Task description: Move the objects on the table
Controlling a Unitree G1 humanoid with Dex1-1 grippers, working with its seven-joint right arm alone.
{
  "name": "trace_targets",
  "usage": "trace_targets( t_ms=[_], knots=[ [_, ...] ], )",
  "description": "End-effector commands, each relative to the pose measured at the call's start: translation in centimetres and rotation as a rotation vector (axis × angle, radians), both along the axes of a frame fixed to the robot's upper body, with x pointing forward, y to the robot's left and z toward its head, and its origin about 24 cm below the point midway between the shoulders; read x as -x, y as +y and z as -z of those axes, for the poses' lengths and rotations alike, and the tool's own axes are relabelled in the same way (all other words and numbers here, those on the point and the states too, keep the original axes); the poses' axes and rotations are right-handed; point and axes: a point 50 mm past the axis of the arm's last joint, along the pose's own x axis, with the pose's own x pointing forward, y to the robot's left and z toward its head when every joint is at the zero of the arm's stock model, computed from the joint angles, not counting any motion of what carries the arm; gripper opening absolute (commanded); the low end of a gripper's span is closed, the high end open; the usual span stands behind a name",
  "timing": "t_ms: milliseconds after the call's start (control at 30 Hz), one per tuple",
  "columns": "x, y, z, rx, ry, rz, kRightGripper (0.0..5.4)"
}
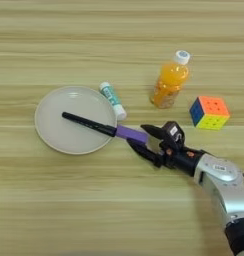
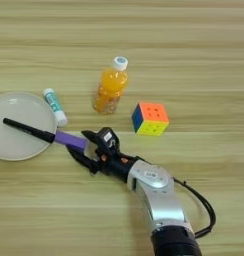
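Pincer astride purple stick

The silver forearm is gleaming, a black cable looping beside it, orange accents showing behind the black two-fingered hand.

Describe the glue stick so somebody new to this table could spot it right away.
Find the round grey plate on the left of the wooden table. Lying against its upper right rim is the glue stick, a short white tube with a green label. Unlike the orange juice bottle beside it, it lies flat.
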Motion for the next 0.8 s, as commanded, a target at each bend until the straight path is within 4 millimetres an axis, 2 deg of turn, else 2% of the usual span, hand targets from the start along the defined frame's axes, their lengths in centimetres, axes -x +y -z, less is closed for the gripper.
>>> trace_targets(
  t_ms=[33, 400, 700, 800],
  knots=[
    [-0.1, -0.4, 0.2, 0.039, 0.026, 0.017, 2.68],
    [-0.1, -0.2, 0.1, 0.04, 0.016, 0.012, 1.51],
    [-0.4, -0.7, -1.9, 0.042, -0.081, 0.06, 1.41],
    [-0.2, -1.7, -3.8, 0.057, -0.153, 0.084, 1.41]
  ],
)
